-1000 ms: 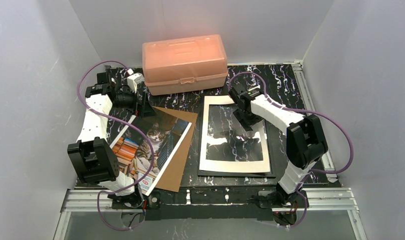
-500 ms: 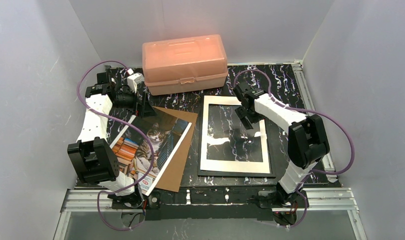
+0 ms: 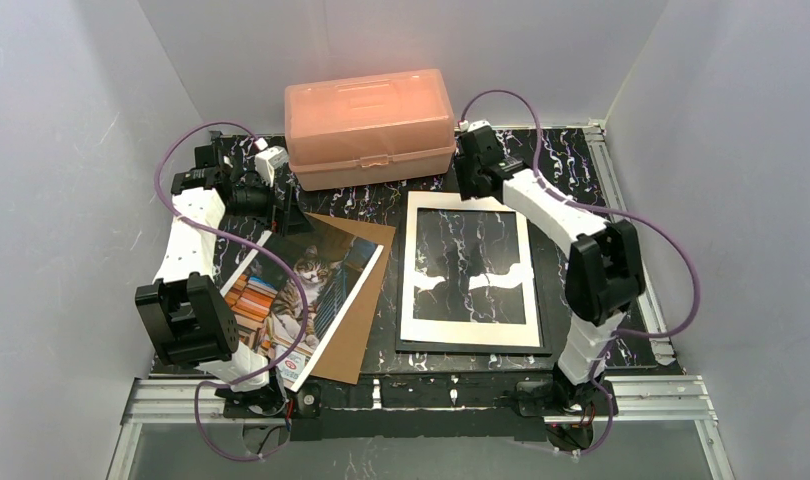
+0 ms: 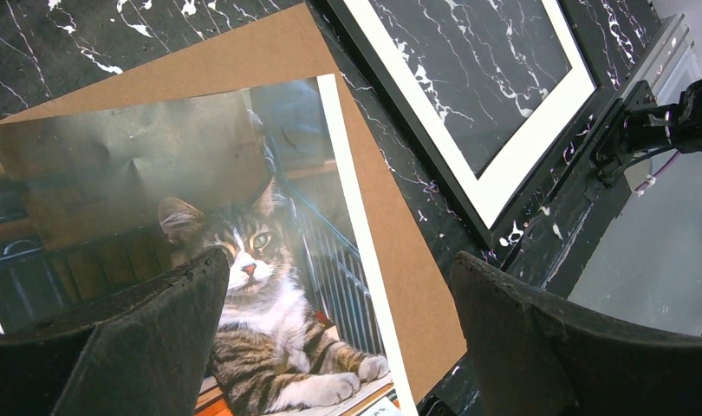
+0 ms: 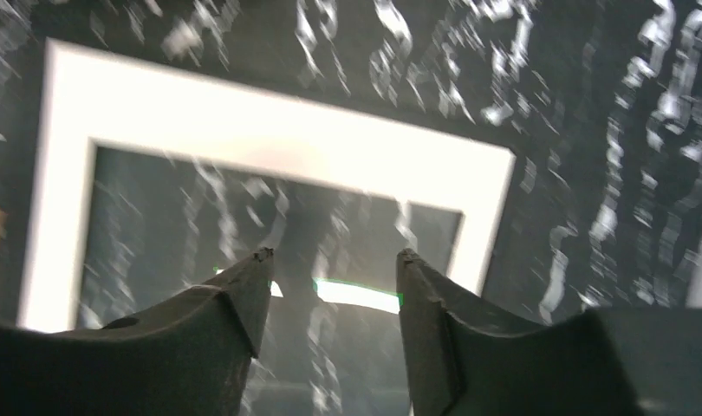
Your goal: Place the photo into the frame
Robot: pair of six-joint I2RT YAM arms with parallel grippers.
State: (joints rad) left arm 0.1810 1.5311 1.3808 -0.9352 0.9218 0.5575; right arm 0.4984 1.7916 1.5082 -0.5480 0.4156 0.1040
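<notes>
The photo (image 3: 299,288), a cat beside orange-red books, lies face up at the left on a brown backing board (image 3: 364,310). The black frame (image 3: 473,350) lies flat at the right with a white mat (image 3: 469,330) square inside it. My left gripper (image 3: 289,214) is open and empty above the photo's far corner. In the left wrist view its jaws (image 4: 337,258) stand wide over the photo (image 4: 243,260), with the frame (image 4: 412,121) beyond. My right gripper (image 3: 472,184) is open and empty over the frame's far edge. The blurred right wrist view shows its jaws (image 5: 334,254) above the mat (image 5: 269,130).
A peach plastic box (image 3: 369,125) stands at the back, just beyond both grippers. The black marbled table (image 3: 571,170) is ringed by white walls. Metal rails (image 3: 621,190) run along its right and near edges.
My right gripper has pulled back from over the middle of the frame to its far edge. The mat, skewed before, now lies square in the frame. The left arm has not moved.
</notes>
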